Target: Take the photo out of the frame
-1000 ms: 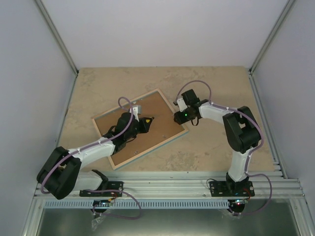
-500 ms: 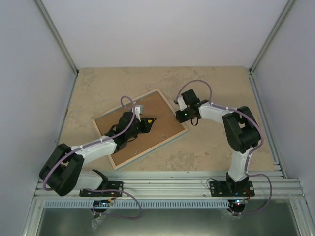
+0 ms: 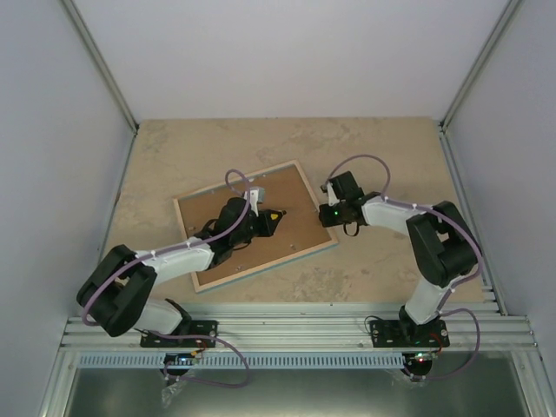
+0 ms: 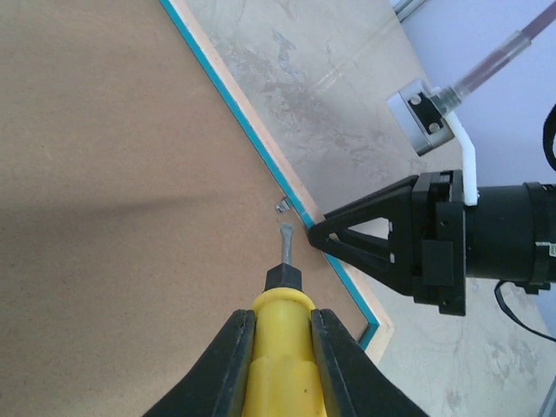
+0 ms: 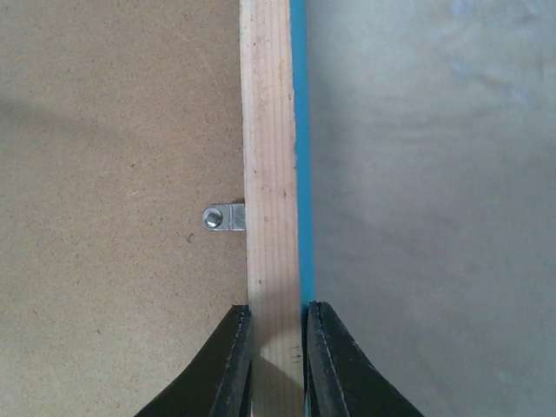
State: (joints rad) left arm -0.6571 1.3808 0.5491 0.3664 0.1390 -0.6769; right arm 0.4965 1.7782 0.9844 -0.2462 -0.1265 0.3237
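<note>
The frame (image 3: 300, 178) lies face down, its pale wood rim and turquoise edge (image 5: 298, 130) showing around the brown backing board (image 3: 217, 217). The photo is hidden under the board. My left gripper (image 3: 261, 224) is shut on a yellow-handled screwdriver (image 4: 282, 356); its tip (image 4: 286, 239) hovers above the board close to a small metal clip (image 4: 282, 205) at the rim. My right gripper (image 3: 326, 211) is shut on the frame's right rim (image 5: 269, 261), just below a metal clip (image 5: 224, 217). It also shows in the left wrist view (image 4: 317, 234).
The frame lies on a beige stone-patterned table (image 3: 391, 156) walled by grey panels. An aluminium rail (image 3: 287, 326) runs along the near edge by the arm bases.
The frame has turned clockwise and shifted right with my right gripper. My left gripper with the screwdriver has moved right across the board towards the rim.
</note>
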